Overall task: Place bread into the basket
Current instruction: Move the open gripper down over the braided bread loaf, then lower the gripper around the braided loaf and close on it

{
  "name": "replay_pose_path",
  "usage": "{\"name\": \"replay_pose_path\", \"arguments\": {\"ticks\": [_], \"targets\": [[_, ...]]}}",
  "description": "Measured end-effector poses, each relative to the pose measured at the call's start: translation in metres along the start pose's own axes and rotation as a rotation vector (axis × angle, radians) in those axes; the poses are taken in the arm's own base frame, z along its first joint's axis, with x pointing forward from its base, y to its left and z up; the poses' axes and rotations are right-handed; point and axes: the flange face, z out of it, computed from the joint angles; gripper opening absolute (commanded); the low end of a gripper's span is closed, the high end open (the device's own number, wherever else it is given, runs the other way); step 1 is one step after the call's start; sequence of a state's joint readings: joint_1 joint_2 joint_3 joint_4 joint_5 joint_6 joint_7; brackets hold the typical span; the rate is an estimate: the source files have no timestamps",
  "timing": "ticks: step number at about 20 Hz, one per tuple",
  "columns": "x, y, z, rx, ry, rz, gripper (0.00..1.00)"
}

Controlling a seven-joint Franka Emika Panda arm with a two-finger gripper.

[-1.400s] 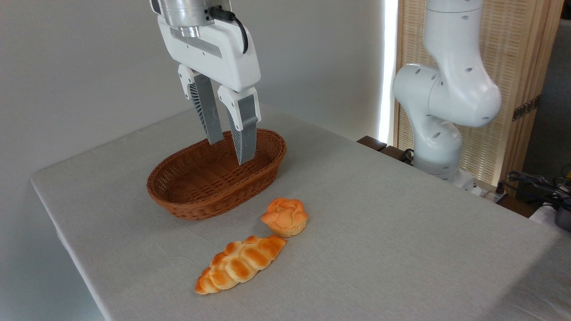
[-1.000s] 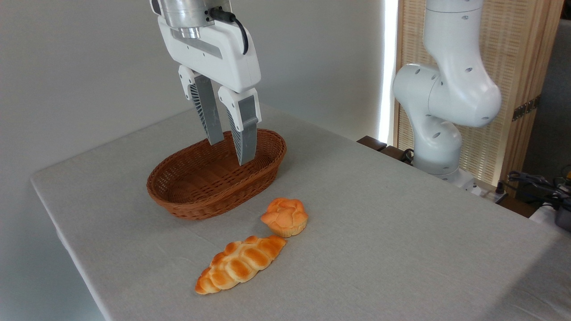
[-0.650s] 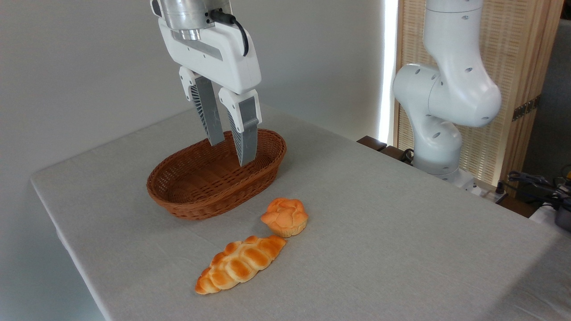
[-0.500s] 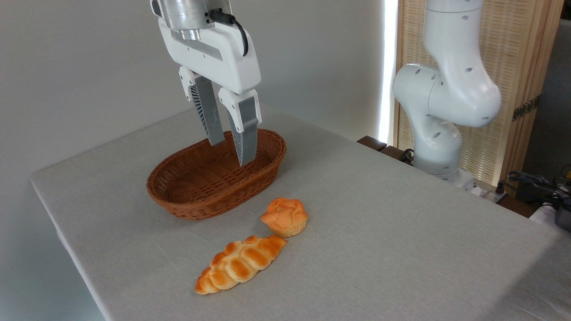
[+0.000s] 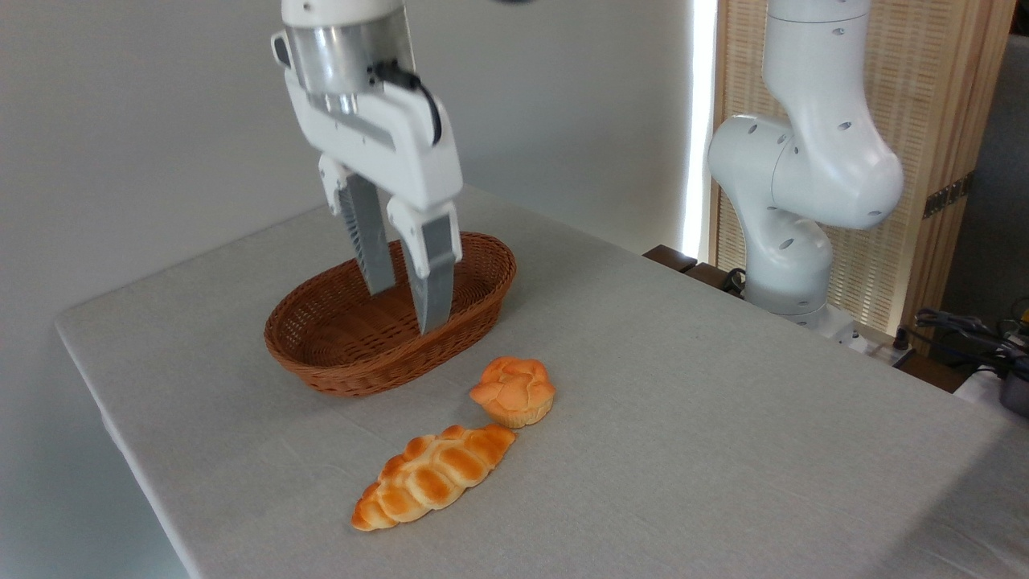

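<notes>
The bread (image 5: 434, 478) lies flat on the table (image 5: 723, 450) near the front edge, one tip just beside the small bun (image 5: 513, 391). The basket (image 5: 354, 366) sits empty behind them. Above it hangs the gripper (image 5: 406, 309), fingers fully open, holding nothing. The risk as I see it: a grab near that tip could nudge the bun, or the glossy loaf could slip.

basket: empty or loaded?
Empty. The basket shows only bare weave inside; the bread lies on the table in front of it.
</notes>
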State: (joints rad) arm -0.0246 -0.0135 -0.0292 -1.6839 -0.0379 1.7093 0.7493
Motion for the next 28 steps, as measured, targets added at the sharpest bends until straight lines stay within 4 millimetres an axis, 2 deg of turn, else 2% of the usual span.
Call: {"name": "replay_pose_path", "arguments": {"ticks": [4, 6, 8, 15, 18, 28], "targets": [[-0.001, -0.007, 0.035, 0.034, 0.034, -0.004, 1.0], [-0.004, -0.008, 0.066, 0.053, 0.052, 0.002, 1.0], [-0.008, -0.008, 0.088, 0.061, 0.059, 0.003, 1.0], [-0.024, -0.007, 0.146, 0.098, 0.086, 0.028, 1.0], [-0.029, -0.006, 0.156, 0.09, 0.076, 0.035, 1.0], [-0.031, -0.005, 0.168, 0.073, 0.058, 0.049, 1.0]]}}
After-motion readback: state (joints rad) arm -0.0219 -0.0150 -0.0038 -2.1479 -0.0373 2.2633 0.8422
